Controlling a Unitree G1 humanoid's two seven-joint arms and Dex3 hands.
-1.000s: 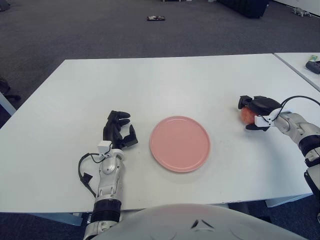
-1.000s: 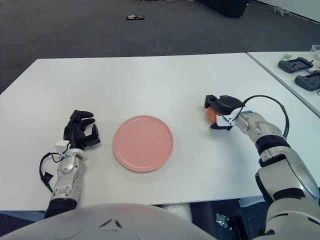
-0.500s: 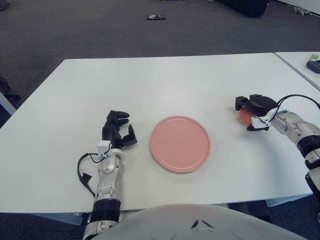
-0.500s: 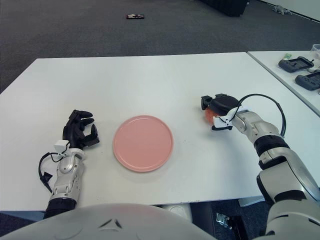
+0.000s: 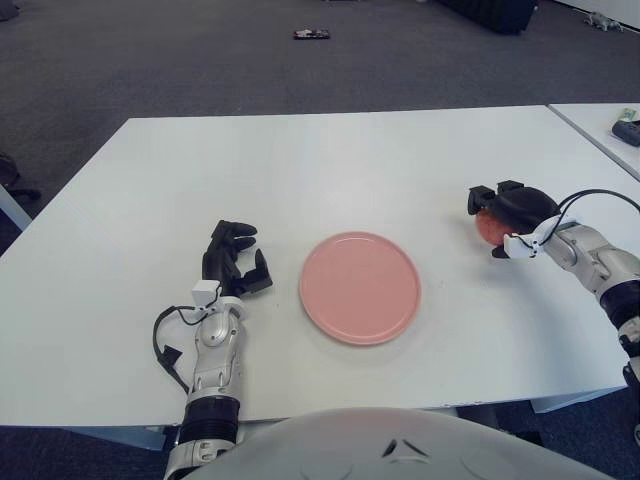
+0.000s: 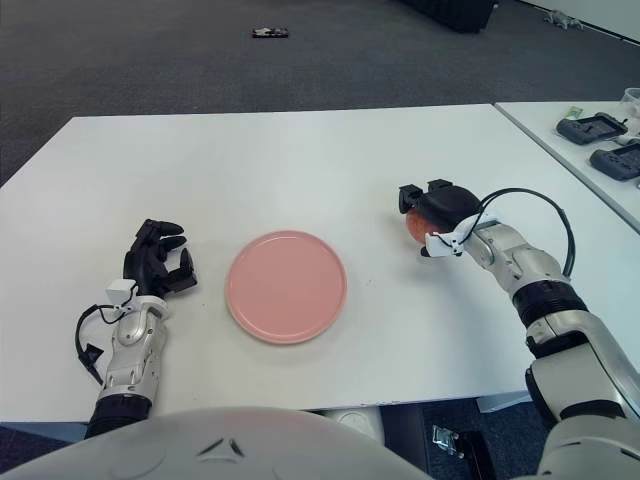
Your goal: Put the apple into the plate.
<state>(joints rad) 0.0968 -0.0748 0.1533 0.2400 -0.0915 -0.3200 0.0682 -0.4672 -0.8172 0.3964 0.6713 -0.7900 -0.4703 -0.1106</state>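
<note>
A round pink plate [image 5: 359, 287] lies flat on the white table [image 5: 330, 170], near the front middle. To its right, my right hand [image 5: 498, 213] is shut on a red apple [image 5: 487, 226], of which only a small patch shows under the black fingers. Hand and apple sit slightly above the tabletop, about a hand's width right of the plate's rim. My left hand [image 5: 232, 262] shows left of the plate, its black fingers loosely curled around nothing.
A second white table [image 6: 590, 150] stands at the right with black devices [image 6: 592, 128] on it. Dark carpet lies beyond the far edge, with a small dark object [image 5: 312, 36] on it.
My right hand has drifted a little left and up with the apple, toward the plate. The left hand stays put.
</note>
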